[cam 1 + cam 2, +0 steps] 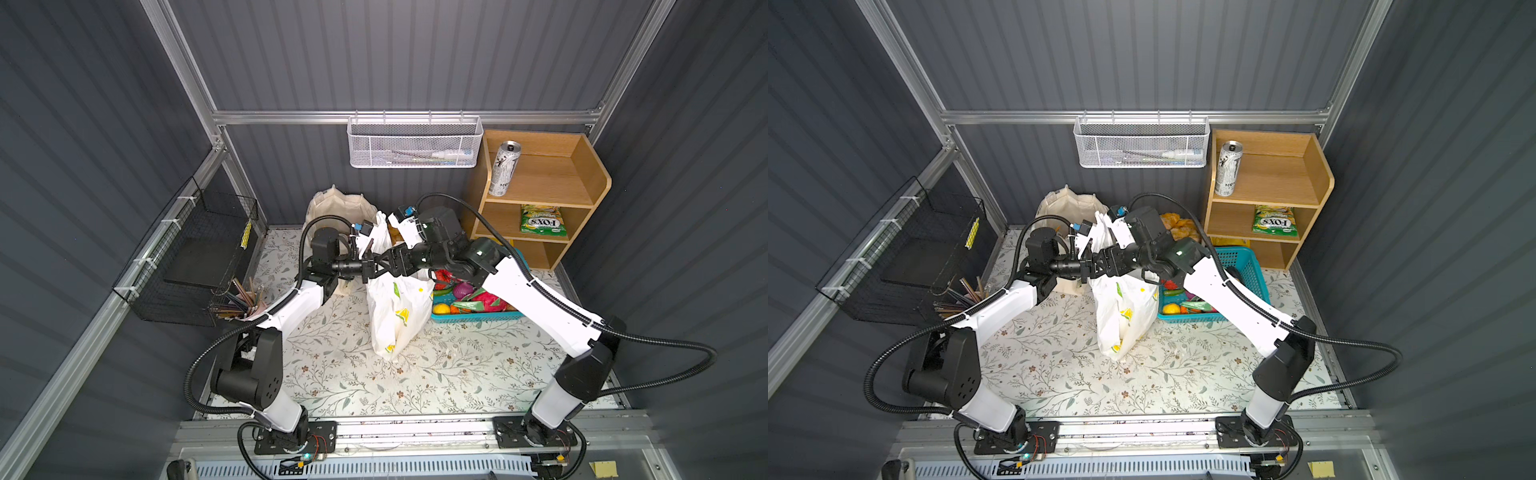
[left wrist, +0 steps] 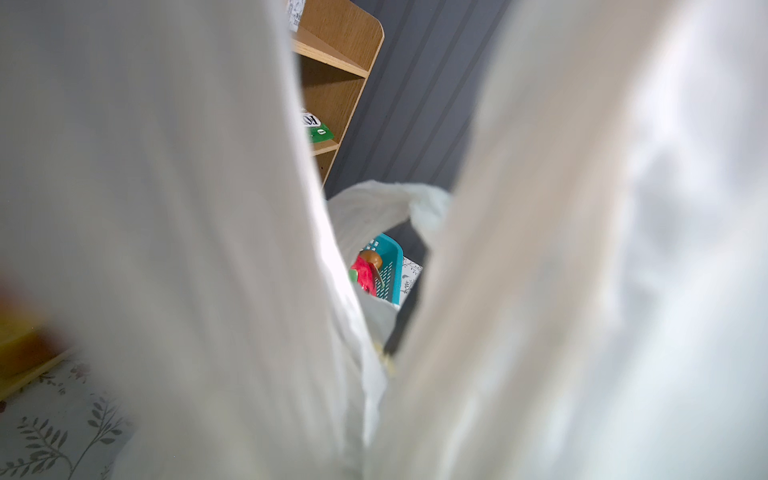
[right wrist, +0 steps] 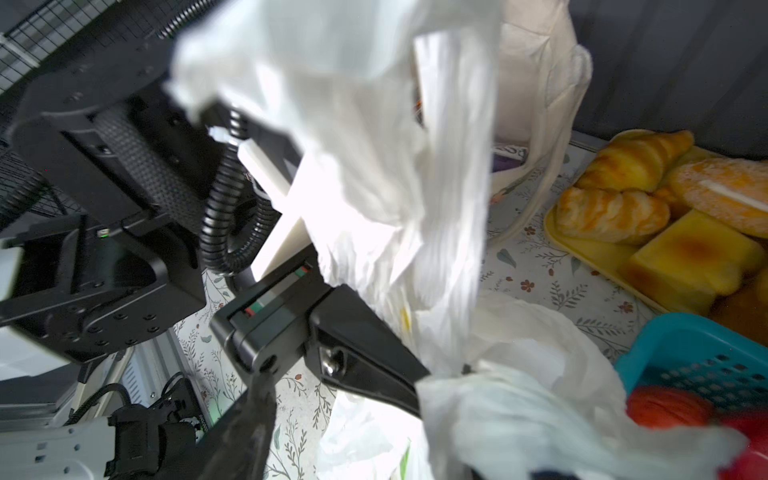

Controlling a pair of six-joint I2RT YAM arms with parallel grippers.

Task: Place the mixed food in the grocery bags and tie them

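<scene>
White plastic fills the spot where the two arms meet. The plastic carrier (image 1: 399,316) (image 1: 1121,316), printed with lemons, stands on the floral table cover (image 1: 340,374) directly beneath both grippers, with its handles drawn up between them. The left gripper (image 1: 368,268) (image 1: 1090,266) is clenched on gathered plastic at the top of the bag. In the right wrist view its black jaws run into the bunched film, and pale folds of the bag block most of the left wrist view. The right gripper (image 1: 384,266) (image 1: 1106,264) meets it tip to tip, released, with its jaws spread and loose film around them.

Behind the left gripper, against the back wall, the cream canvas tote (image 1: 332,203) (image 1: 1063,203) stands upright. Just to the outer side of the right gripper sits a teal basket (image 1: 478,318) of colourful produce (image 1: 486,301). Beyond that gripper lies a yellow tray (image 3: 590,245) with croissants (image 3: 636,162) and bread. Farther off on the same side, a wooden shelf unit (image 1: 582,166) holds the tall silver drink can (image 1: 503,168) upright on its top shelf. A green-and-yellow FOX'S pouch (image 1: 543,220) lies one shelf below it.
</scene>
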